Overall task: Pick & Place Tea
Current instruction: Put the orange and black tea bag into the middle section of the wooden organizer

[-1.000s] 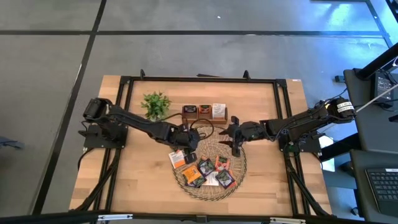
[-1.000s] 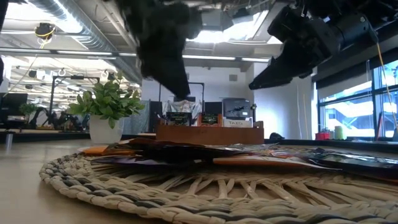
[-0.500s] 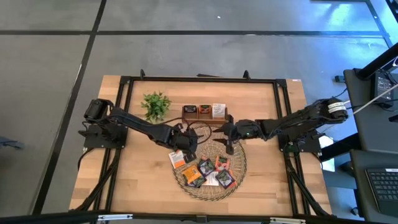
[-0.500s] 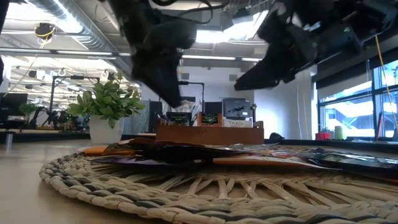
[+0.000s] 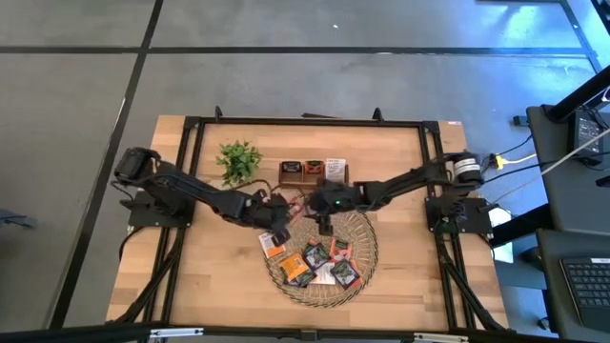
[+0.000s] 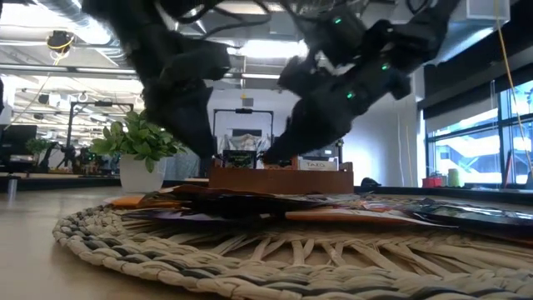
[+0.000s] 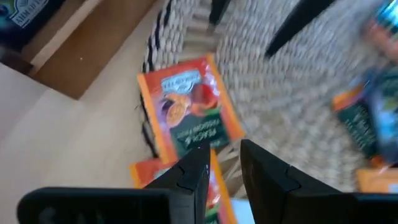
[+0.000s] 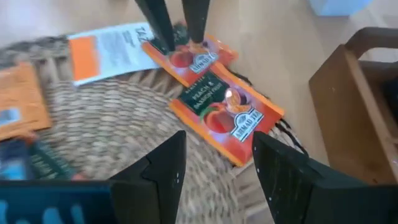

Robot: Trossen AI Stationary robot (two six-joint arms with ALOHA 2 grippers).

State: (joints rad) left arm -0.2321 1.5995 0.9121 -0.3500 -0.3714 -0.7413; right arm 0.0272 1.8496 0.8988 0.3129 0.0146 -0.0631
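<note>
Now hovering left hand (image 5: 277,232), slightly spread, holding nothing, over orange tea sachets (image 7: 186,112) at woven tray's (image 5: 367,255) far-left rim; right hand (image 5: 324,221) spread, empty, hanging beside wooden box (image 5: 313,173).

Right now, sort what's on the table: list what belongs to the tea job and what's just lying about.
Job:
- tea sachets lying on the woven tray
- orange peach sachet at the tray's edge
- wooden box already holding some sachets
- left claw and right claw, both over the tray, empty

Lying about:
- potted plant
</note>
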